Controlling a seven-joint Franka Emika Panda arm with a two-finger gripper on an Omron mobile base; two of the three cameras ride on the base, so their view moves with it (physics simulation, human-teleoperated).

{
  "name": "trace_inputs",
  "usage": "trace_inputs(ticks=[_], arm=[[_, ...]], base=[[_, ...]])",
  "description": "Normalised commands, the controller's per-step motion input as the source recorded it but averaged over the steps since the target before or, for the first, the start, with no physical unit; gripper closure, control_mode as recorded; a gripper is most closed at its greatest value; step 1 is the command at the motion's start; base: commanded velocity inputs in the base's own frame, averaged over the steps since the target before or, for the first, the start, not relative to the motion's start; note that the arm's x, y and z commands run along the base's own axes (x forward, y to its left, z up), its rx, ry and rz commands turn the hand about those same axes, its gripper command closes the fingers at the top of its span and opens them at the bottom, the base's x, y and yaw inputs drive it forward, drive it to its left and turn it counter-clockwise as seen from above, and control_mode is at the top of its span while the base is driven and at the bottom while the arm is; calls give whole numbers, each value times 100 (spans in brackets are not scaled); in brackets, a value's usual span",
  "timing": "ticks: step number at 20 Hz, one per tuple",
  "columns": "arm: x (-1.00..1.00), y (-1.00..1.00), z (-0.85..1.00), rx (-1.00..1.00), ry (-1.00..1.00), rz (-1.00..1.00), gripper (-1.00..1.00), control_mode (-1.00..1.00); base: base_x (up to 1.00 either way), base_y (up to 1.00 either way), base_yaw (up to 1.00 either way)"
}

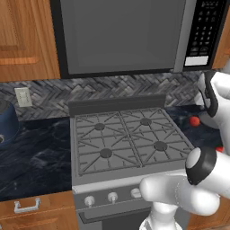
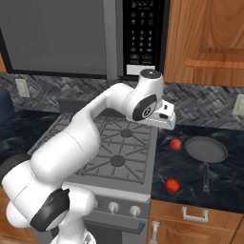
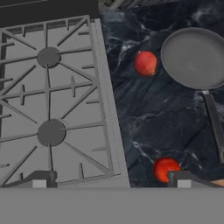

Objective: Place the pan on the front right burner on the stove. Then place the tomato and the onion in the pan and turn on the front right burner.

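The dark grey pan (image 2: 206,149) (image 3: 194,57) lies on the black counter right of the stove (image 1: 121,179) (image 3: 109,109), handle toward the counter's front edge. A paler red onion (image 2: 176,144) (image 3: 145,63) (image 1: 194,121) sits just left of the pan. A bright red tomato (image 2: 172,185) (image 3: 165,168) rests nearer the front edge. The front right burner (image 1: 160,145) (image 2: 117,160) (image 3: 51,133) is bare under its grate. My gripper (image 2: 164,125) (image 3: 111,181) hangs open and holds nothing, above the seam between the stove's right edge and the counter, left of the pan.
A microwave (image 1: 121,36) hangs over the stove. A dark blue pot (image 1: 6,123) stands on the left counter. Silver knobs (image 1: 112,196) (image 2: 113,207) line the stove front. Wooden cabinets (image 2: 209,38) hang at the upper right, and drawers with metal handles (image 2: 194,215) sit below the counter.
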Motion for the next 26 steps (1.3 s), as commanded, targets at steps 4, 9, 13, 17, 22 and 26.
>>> trace_inputs(ticks=[4,9,13,17,22,26], arm=[[0,-43,-14,0,1,-2,-100,-100],[0,-38,-18,0,1,-2,-100,-100],[0,-38,-19,0,2,-1,-100,-100],[0,-37,-20,0,2,0,-100,-100],[0,-34,-15,0,3,0,-100,-100],[0,-33,-4,0,3,0,-100,-100]], base=[[0,0,0],[0,0,0],[0,0,0],[0,0,0],[0,0,0],[0,0,0]])
